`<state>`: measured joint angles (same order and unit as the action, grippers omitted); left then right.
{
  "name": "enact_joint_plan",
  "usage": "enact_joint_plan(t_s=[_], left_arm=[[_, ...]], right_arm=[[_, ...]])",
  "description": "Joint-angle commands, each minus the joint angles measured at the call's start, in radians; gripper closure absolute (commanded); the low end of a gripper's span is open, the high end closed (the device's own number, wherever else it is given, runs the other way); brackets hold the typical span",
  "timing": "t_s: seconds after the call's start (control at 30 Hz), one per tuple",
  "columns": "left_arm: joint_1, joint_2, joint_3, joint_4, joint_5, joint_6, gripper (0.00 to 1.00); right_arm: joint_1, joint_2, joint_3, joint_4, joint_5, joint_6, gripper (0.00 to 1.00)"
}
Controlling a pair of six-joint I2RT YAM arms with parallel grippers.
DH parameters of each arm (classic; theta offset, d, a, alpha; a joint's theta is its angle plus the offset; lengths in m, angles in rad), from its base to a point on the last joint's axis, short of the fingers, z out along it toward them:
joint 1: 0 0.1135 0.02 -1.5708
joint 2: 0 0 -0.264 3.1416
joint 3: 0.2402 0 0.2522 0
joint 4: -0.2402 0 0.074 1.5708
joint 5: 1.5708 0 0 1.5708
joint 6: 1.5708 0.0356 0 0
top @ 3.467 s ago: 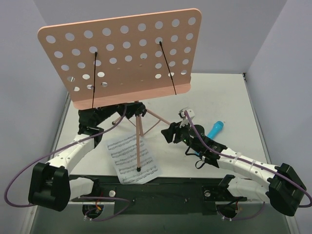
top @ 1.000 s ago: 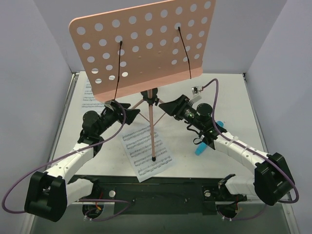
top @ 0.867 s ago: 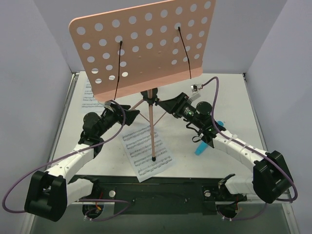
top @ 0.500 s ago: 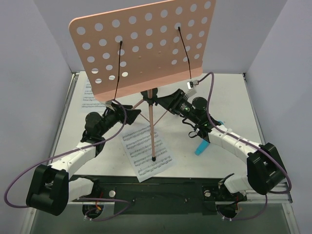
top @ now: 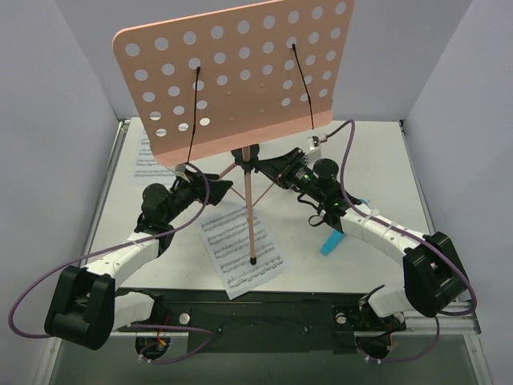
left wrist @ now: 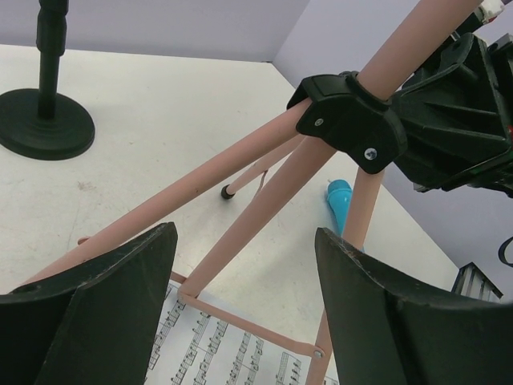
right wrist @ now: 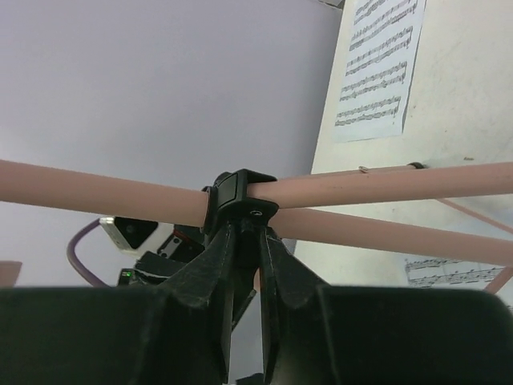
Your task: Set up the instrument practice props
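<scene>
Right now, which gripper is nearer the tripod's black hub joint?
Right. The right gripper is closed on the black hub joint; the left gripper sits open just short of it.

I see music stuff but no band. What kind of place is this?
Probably a robot test booth, not a music room: two robot arms bolted to a white table, plain panels walling it in, and a pink music stand whose tripod the right gripper pinches.

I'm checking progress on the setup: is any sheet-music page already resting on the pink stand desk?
No, the desk is bare; one page lies on the table beneath the tripod, the other page at far left.
</scene>
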<state>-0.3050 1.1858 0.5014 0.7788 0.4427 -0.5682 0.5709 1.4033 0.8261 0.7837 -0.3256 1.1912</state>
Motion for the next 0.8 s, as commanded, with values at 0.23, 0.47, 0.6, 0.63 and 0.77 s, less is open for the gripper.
enact_joint_plan(t_s=[0.23, 0.47, 0.6, 0.63, 0.77], left_arm=[[-0.006, 0.028, 0.043, 0.053, 0.025, 0.004, 0.2], [-0.009, 0.02, 0.049, 0.027, 0.022, 0.017, 0.2], [-0.009, 0.018, 0.054, 0.019, 0.025, 0.021, 0.19], [-0.009, 0.018, 0.054, 0.019, 0.025, 0.021, 0.19], [-0.009, 0.024, 0.062, 0.017, 0.03, 0.021, 0.17]], right_arm=[[0.023, 0.046, -0.05, 0.086, 0.126, 0.86, 1.0], [0.064, 0.08, -0.038, 0.178, 0.171, 0.953, 0.92], [0.031, 0.071, -0.048, 0.207, 0.097, 0.785, 0.62], [0.017, 0.069, -0.057, 0.221, 0.082, 0.707, 0.59], [-0.08, 0.062, -0.131, 0.249, -0.117, 0.418, 0.49]])
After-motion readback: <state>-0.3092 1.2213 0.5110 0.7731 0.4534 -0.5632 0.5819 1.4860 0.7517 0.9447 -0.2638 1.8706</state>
